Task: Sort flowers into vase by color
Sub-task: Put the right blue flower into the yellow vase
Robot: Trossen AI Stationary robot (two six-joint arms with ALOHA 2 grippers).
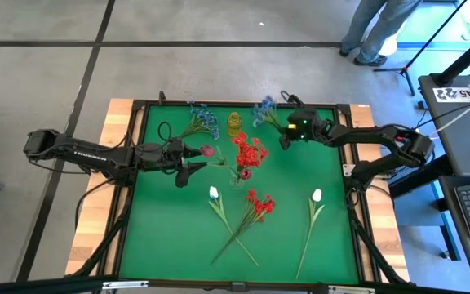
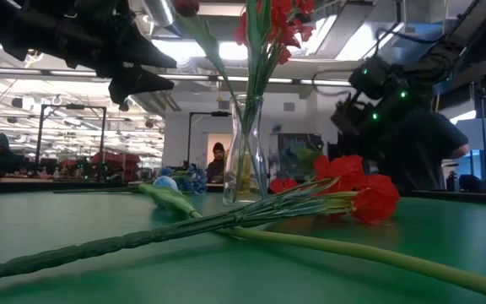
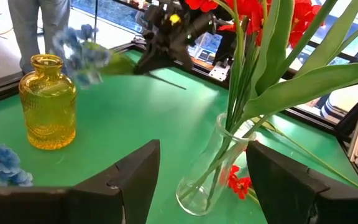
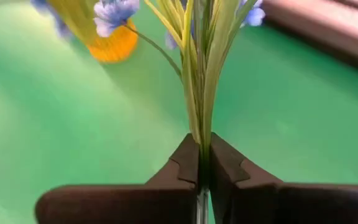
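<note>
Right pincer (image 4: 204, 165) clamped on the blue sprig (image 1: 264, 112) near the yellow vase (image 1: 234, 122).
Lift the stems clear of the green tabletop (image 1: 170, 237), then lower them upright into the neck; left pincer (image 3: 201, 180) hangs wide, empty, beside the clear vase (image 3: 213, 171) of red flowers (image 1: 250, 151).
</note>
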